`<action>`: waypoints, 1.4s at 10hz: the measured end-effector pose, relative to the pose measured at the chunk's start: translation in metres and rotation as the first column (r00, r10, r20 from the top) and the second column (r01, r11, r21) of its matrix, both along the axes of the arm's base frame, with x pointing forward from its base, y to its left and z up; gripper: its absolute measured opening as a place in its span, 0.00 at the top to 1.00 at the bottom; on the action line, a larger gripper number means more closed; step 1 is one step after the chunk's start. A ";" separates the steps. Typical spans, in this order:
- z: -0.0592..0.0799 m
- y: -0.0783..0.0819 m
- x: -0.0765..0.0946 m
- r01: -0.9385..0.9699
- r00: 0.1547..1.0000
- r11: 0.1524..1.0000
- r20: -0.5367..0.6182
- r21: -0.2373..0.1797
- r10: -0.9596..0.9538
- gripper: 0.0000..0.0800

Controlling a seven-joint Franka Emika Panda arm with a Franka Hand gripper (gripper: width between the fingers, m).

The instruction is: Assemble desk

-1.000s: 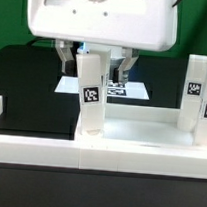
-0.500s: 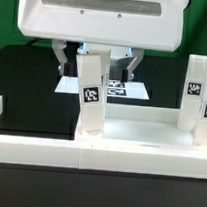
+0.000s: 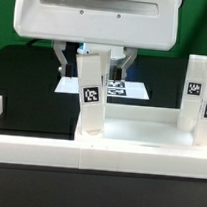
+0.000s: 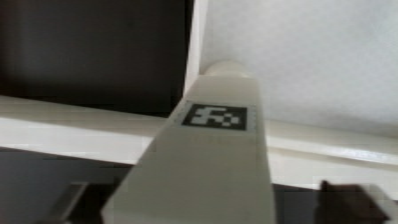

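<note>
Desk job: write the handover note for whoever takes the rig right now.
Gripper: straddling the top of the near leg, fingers on either side; it has not clamped yet.
Tabletop: lying in front, rim up.
Near leg: upright at the tabletop's corner on the exterior view's left, leaning slightly.
Second leg: standing on the exterior view's right side of the tabletop.
Marker board: flat on the table behind.
Done: two legs stand in place.
Left: seat the near leg firmly; a third leg is in view at the exterior view's right edge.
</note>
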State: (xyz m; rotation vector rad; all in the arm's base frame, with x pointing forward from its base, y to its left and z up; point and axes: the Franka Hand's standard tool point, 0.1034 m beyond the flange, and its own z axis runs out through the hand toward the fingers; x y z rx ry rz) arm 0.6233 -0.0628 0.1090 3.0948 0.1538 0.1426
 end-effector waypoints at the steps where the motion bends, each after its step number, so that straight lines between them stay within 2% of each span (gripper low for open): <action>1: 0.000 0.000 0.000 0.001 1.000 1.000 0.000 0.001 -0.001 0.54; 2: 0.000 0.000 0.000 0.001 1.000 1.000 -0.001 0.001 -0.001 0.64; 6: -0.001 -0.001 0.000 0.066 0.998 0.998 0.001 0.008 -0.066 0.64; 9: -0.003 -0.008 -0.002 0.318 0.948 0.948 0.001 0.031 -0.318 0.64; 11: -0.003 -0.010 -0.002 0.508 0.861 0.860 0.002 0.051 -0.508 0.64; 14: -0.003 -0.011 -0.002 0.738 0.673 0.670 -0.010 0.083 -0.740 0.64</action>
